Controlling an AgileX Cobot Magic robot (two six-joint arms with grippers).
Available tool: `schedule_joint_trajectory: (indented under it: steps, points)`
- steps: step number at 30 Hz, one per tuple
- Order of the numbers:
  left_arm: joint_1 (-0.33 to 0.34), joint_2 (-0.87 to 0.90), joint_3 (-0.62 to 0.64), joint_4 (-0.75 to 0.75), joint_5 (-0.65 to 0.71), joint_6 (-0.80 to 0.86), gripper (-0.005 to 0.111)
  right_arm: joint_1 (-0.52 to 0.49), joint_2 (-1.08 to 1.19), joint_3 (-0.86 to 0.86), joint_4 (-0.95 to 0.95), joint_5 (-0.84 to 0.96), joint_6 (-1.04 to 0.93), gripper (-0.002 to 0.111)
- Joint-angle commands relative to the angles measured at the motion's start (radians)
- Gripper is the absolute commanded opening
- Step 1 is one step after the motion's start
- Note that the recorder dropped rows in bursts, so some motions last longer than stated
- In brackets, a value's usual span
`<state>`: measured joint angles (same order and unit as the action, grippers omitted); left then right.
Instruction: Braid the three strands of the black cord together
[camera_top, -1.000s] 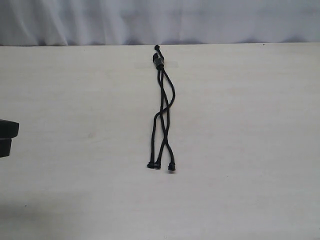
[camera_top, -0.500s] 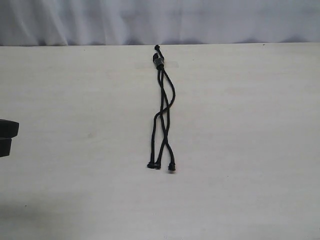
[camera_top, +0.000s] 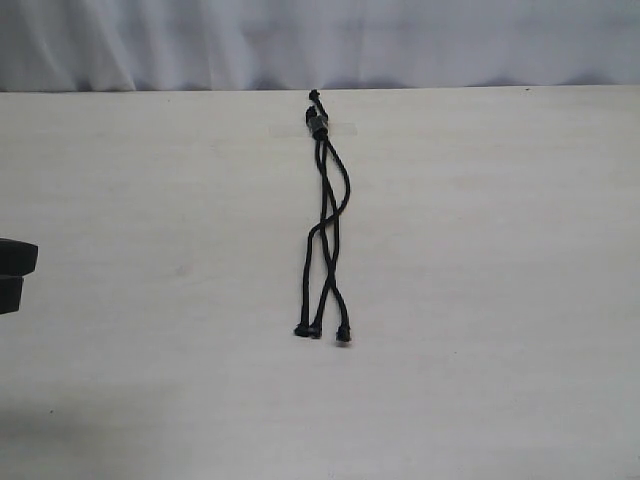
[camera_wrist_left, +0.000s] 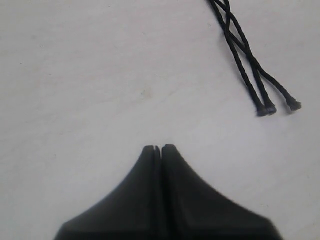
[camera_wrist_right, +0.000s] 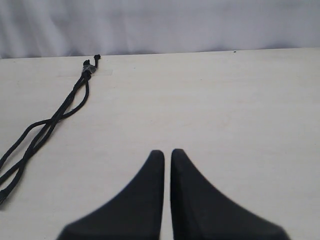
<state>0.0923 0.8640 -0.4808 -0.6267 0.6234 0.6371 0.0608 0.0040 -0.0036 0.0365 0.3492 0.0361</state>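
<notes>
My left jaws are pressed together: two smooth, matte black wedges meeting at a hairline seam, with nothing between them. Under them is a pale surface (camera_wrist_left: 75, 75) with a faint wood grain. My right jaws have the same tapered black shape and are drawn in almost fully. Only a thin slit of surface shows between them, and they grip nothing.

The black cord (camera_top: 324, 143) lies well apart from both, flat on the middle of the surface and touched by neither. It is thin, woven and dull. Its knotted, bound head (camera_top: 318, 123) sits at the far edge, close to the draped whitish cloth (camera_top: 200, 40) behind.

From the head, the three strands (camera_wrist_left: 248, 54) run toward the near side. They cross loosely in a few places, leaving open loops between them rather than a tight plait. Each ends in a small knobby tip. Two tips (camera_wrist_left: 265, 110) lie just beside each other, and the third tip (camera_wrist_left: 294, 105) lies a little apart.
</notes>
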Motion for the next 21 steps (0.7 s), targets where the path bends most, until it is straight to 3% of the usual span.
schedule_joint_trajectory:
  steps: [1,12,17,21]
  points:
    - [0.005,-0.006,0.001,-0.01,-0.01,0.005,0.0,-0.005,-0.004,0.004,-0.008,-0.004,0.001,0.004]
    - [0.005,-0.006,0.001,-0.003,-0.013,0.005,0.0,-0.005,-0.004,0.004,-0.001,-0.004,0.001,0.004]
    - [0.005,-0.048,0.001,0.157,-0.044,0.005,0.0,-0.005,-0.004,0.004,0.005,-0.004,0.001,0.004]
    - [0.005,-0.18,0.001,0.182,-0.044,0.013,0.0,-0.005,-0.004,0.004,0.005,-0.004,0.001,0.004]
